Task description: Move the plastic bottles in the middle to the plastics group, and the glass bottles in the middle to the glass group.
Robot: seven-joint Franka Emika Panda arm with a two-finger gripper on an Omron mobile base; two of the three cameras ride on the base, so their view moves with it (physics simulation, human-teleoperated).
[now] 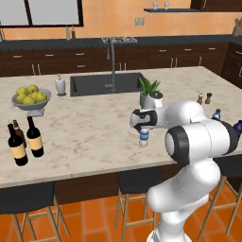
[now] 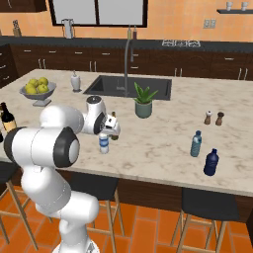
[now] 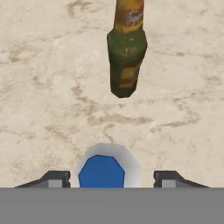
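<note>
The small clear plastic bottle with a blue cap and blue label stands near the island's front edge. My gripper hangs straight over it, its fingers on either side of the cap with narrow gaps, open. Just beyond stands the slender olive-green bottle, partly behind the hand in the right base view. At the right, the light-blue bottle and the dark-blue bottle form the plastics group. At the left end stand two black wine bottles and a thinner brown bottle.
A potted plant stands behind the gripper, in front of the sink. A bowl of yellow fruit and a soap dispenser are at the left, two shakers at the right. Stools stand below the counter edge.
</note>
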